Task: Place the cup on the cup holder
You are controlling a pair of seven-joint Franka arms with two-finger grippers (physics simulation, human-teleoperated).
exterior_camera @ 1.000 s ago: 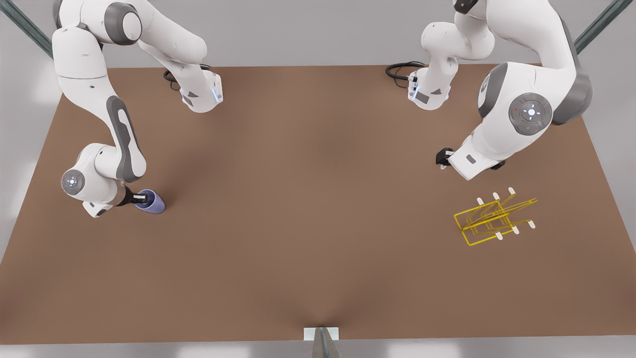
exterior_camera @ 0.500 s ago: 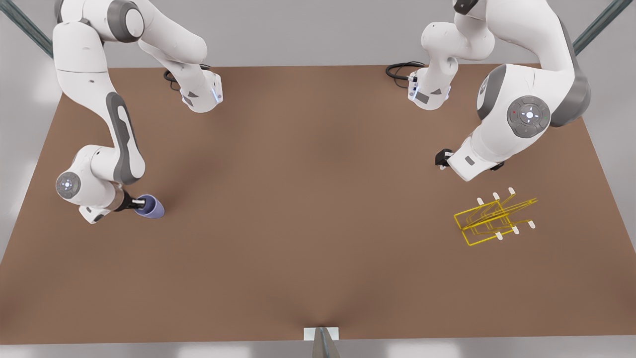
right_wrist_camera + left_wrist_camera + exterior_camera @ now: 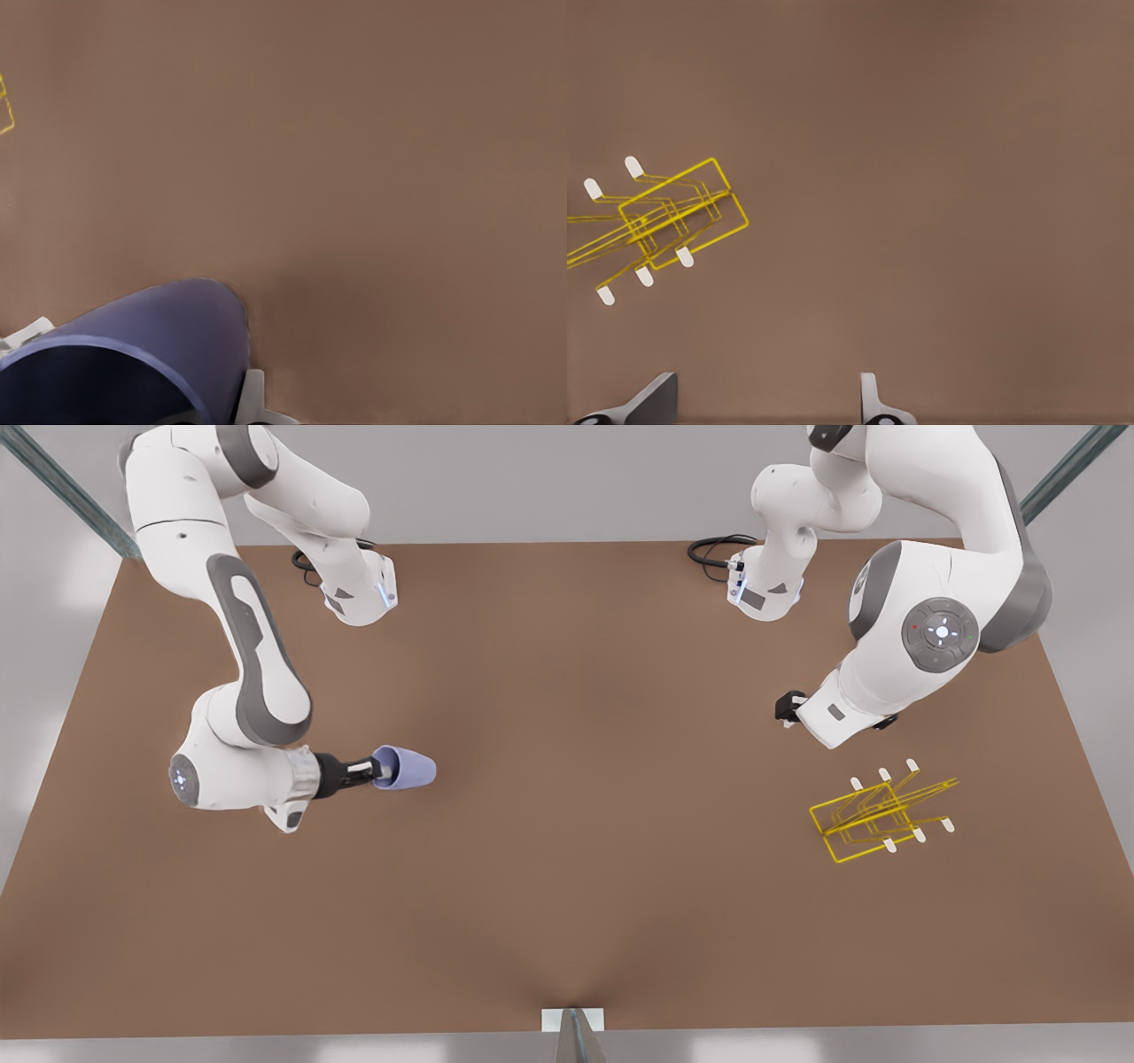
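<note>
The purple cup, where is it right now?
The cup is held on its side in the right hand above the table, on the front view's left, far from the yellow cup holder.

1. The small lavender-blue tapered cup (image 3: 406, 769) looks like smooth, matt plastic, plain all over.
2. The yellow thin-wire cup holder (image 3: 877, 815) looks like glossy coated metal, its prongs capped with white, plastic-looking tips.
3. The brown worktop (image 3: 567, 886) is matt and even, without visible grain.
</note>
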